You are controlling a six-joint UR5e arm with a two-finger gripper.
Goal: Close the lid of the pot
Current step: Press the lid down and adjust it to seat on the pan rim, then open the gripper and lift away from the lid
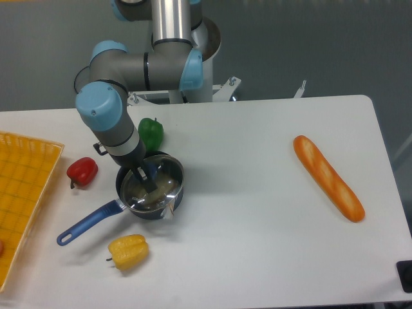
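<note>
We hold the round clear glass lid with the silver rim (153,186) by its blue knob in our jaws (147,179) (pinched tight), and should set it flat on the small black pot with the long blue handle (132,205).

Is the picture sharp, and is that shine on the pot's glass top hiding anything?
In the fixed camera view, lighting is soft and even, with faint shadows under the baguette and yellow pepper. Focus is fair though slightly grainy. The lid on the pot reflects light, so the gripper at its knob is hard to read: open or shut is unclear.
</note>
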